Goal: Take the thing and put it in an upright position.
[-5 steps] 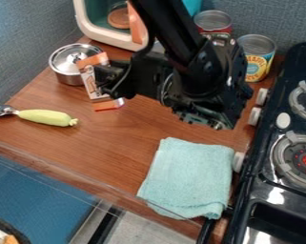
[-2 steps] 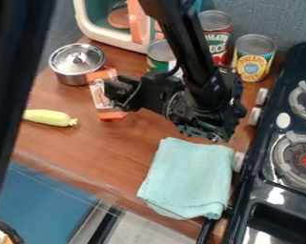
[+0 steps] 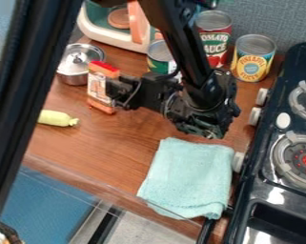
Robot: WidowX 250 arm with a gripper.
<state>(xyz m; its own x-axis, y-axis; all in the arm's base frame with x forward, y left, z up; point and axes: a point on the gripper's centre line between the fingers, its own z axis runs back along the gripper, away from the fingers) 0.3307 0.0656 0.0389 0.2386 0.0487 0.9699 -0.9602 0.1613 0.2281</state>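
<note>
At the near side of my view, the folded, pale blue-green cloth (image 3: 187,178) lies on the tabletop (image 3: 123,152), with the stove (image 3: 270,190) to its right. Farther off and to the left is the rounded, pale yellow-green end (image 3: 57,118) of something that looks smooth.

Beyond that, left of centre, I have the orange-and-white box (image 3: 99,89) standing on end, leaning slightly. My tool (image 3: 112,90) is grasping it from the right, about mid-height. I can't tell whether its lower end bears on the wood or hangs just above it.

I judge it to be light, thin-walled carton: stiff along its edges, softer across the broad face, so a hard squeeze could dent it. The smooth print might let it pivot in my grip. Mid-height on the narrow sides seems the right hold, firm but modest; higher up, the foot would swing more. Its base looks small, so I'd want it flat on the wood before I let go, or it may topple.

Past it on the left, the lidded metal pot (image 3: 82,63) is close enough to be knocked. The green can (image 3: 158,61), red can (image 3: 215,54) and yellow can (image 3: 249,71) stand farther right.
</note>
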